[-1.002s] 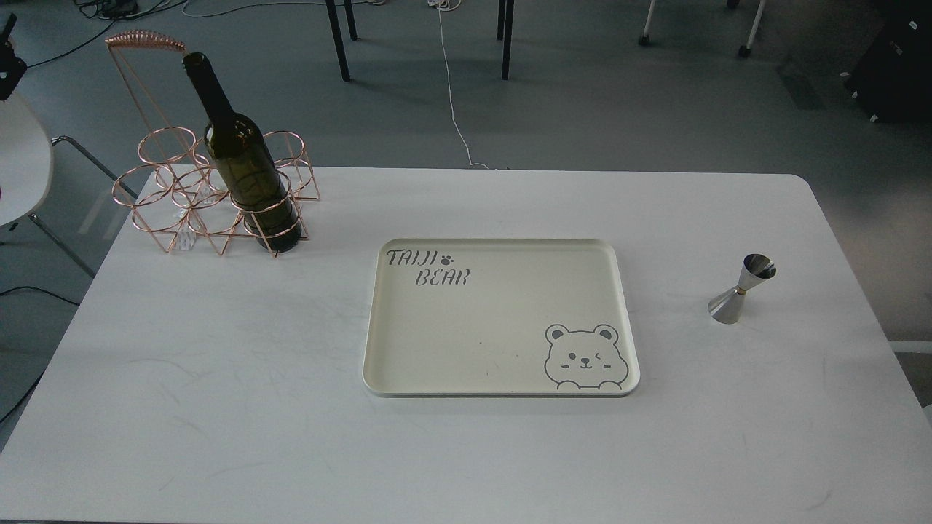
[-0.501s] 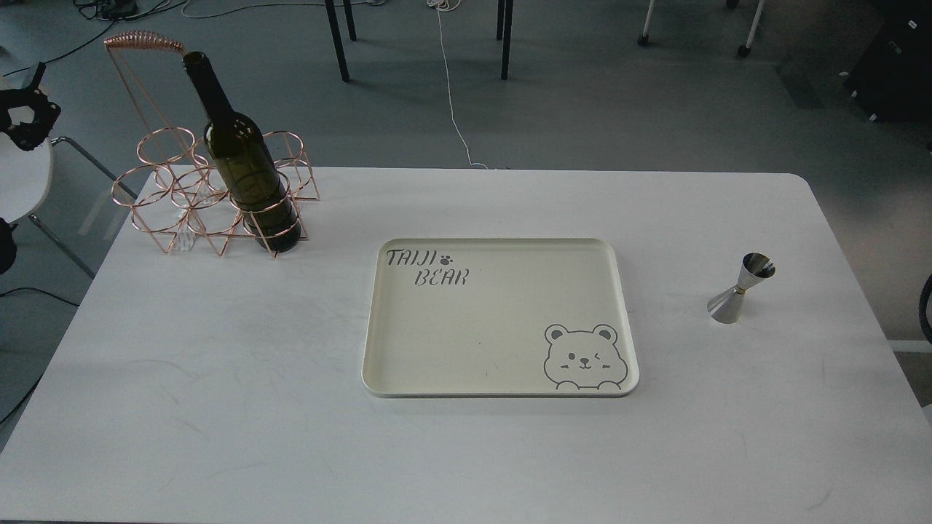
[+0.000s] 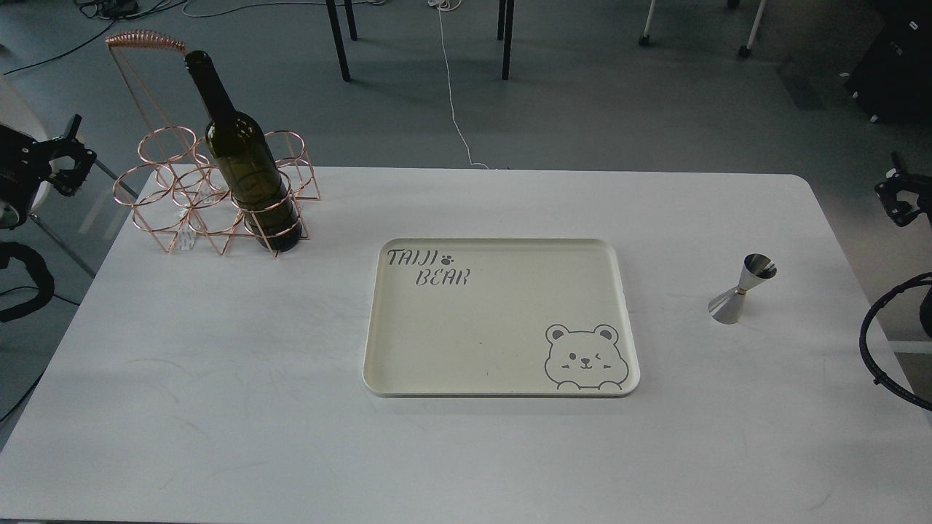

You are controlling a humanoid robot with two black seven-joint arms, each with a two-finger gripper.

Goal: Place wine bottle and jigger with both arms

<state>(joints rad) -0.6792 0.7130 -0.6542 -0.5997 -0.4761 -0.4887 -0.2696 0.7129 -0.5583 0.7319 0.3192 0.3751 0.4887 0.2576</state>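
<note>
You have the smooth dark-green glass wine bottle (image 3: 246, 167) upright in a thin copper wire rack (image 3: 211, 196) at the table's (image 3: 218, 378) far left corner. The shiny steel hourglass jigger (image 3: 743, 289) stands alone near the right edge. A cream tray (image 3: 502, 320) sits mid-table. Left gripper (image 3: 69, 160) hangs off the left edge, fingers apart; whether the right gripper (image 3: 899, 196), off the right edge, is apart, you cannot tell.

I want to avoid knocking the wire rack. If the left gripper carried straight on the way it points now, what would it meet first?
Probably the copper wire rack: the left gripper points right toward its outer rings, which stand before the wine bottle. Depth is unclear from this view.
</note>
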